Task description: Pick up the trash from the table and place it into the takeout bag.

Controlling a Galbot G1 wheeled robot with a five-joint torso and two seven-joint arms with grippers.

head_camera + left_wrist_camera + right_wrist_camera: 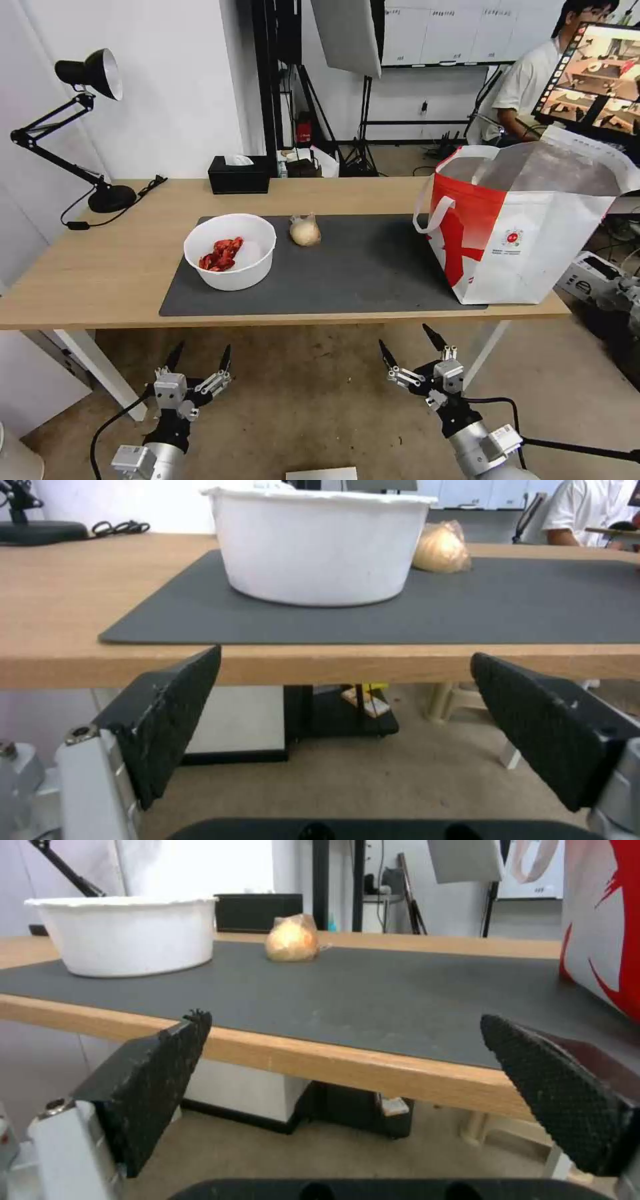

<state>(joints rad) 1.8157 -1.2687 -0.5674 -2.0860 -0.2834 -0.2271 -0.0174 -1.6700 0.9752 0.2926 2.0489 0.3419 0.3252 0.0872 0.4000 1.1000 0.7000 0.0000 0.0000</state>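
A white round bowl [230,251] holding red shells [221,254] sits at the left end of the dark grey mat [360,273] on the light-wood table [100,267]. Behind it to the right lies a small clear bag with a beige lump [305,231]. The takeout bag [527,220], white with a red panel, stands open at the table's right end. My left gripper [203,356] hangs open below the table's front edge, in front of the bowl [320,545]. My right gripper [408,345] is open too, low before the mat's right half, with the beige lump [292,938] far ahead.
A black desk lamp [87,127] stands at the table's back left with its cord [100,207] trailing. A black tissue box [238,174] sits at the back edge. A person at a monitor [593,73] sits behind the bag. Bare floor lies under both grippers.
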